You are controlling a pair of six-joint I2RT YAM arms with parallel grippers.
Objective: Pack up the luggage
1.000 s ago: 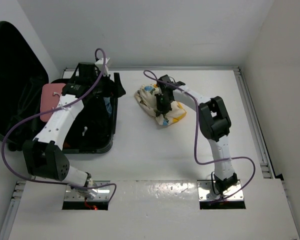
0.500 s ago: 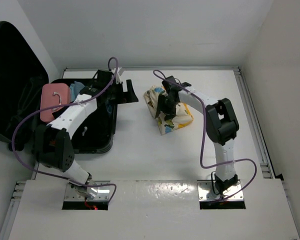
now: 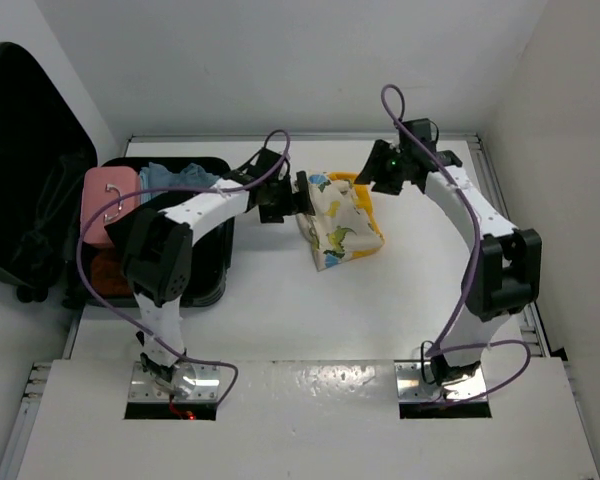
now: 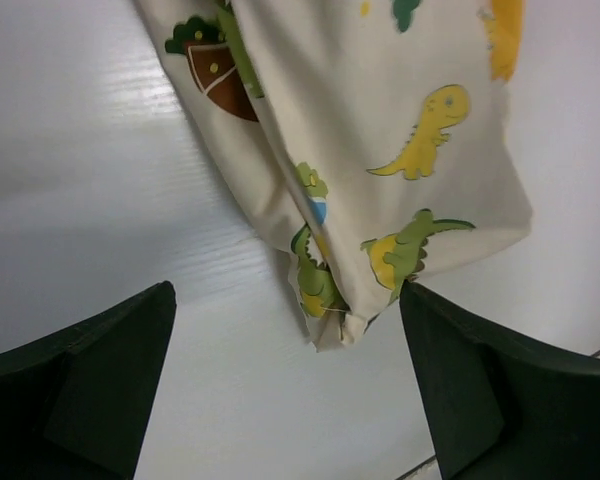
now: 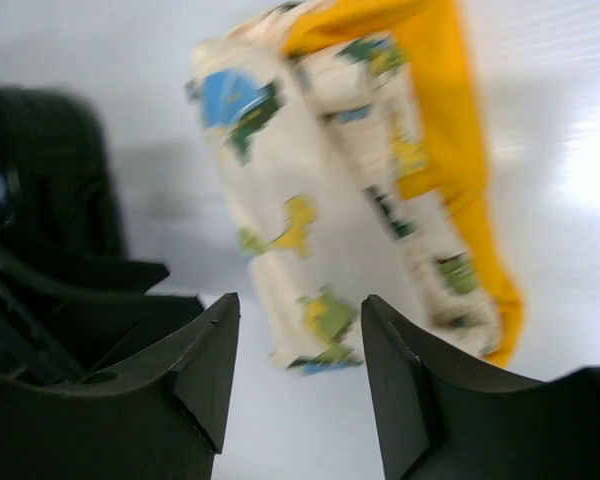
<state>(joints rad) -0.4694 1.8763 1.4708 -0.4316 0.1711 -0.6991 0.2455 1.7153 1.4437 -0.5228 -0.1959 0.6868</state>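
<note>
Dino-print fabric bundle (image 3: 342, 222) lies on table (image 3: 280, 310). L gripper (image 3: 302, 195) wide open, bundle's end between its fingers, ungripped. R gripper (image 3: 370, 174) open, empty, nearby. Luggage (image 3: 25, 150) open, pink case (image 3: 108, 200) inside.

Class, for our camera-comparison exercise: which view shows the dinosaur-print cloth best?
Top external: nearly the whole dinosaur-print cloth is visible, with its outline clear. Left wrist gives a sharp close-up but crops it; right wrist shows it blurred.

plain white walls (image 3: 280, 60) enclose a glossy white table (image 3: 280, 320).
</note>
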